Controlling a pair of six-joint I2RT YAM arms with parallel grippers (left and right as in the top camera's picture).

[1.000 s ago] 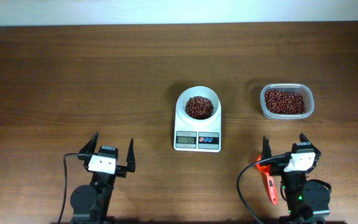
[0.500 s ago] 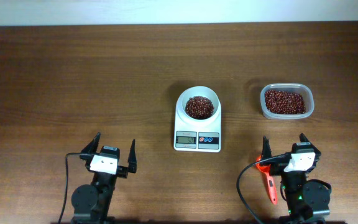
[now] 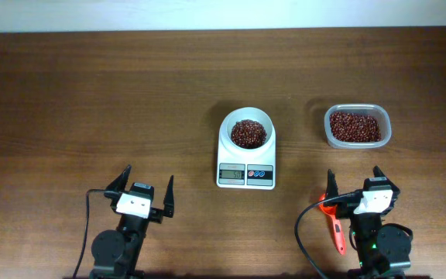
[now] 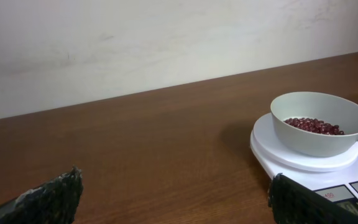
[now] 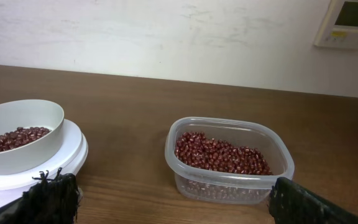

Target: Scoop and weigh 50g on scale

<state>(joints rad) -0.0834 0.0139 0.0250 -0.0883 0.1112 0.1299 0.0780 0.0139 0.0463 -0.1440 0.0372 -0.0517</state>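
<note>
The white scale (image 3: 245, 175) stands at the table's middle, its round bowl (image 3: 248, 118) holding red beans (image 3: 248, 133). A clear tub (image 3: 358, 142) of red beans sits to its right. My left gripper (image 3: 149, 178) hovers open near the front edge, left of the scale, with nothing between its fingers (image 4: 50, 198). My right gripper (image 3: 354, 173) stands open in front of the tub, also with nothing in it. An orange-red scoop (image 3: 335, 230) lies on the table beside the right arm, partly under it. The right wrist view shows the tub (image 5: 229, 183) ahead and the scale (image 5: 74, 149) at left.
The left wrist view shows bare brown table (image 4: 154, 143) ahead, with the scale (image 4: 279, 157) and bowl (image 4: 321, 134) at right. A pale wall (image 5: 166, 37) runs behind the table, carrying a white panel (image 5: 347, 22) at upper right.
My left arm has shifted slightly to the right. The right arm, scale, tub and scoop have not moved.
</note>
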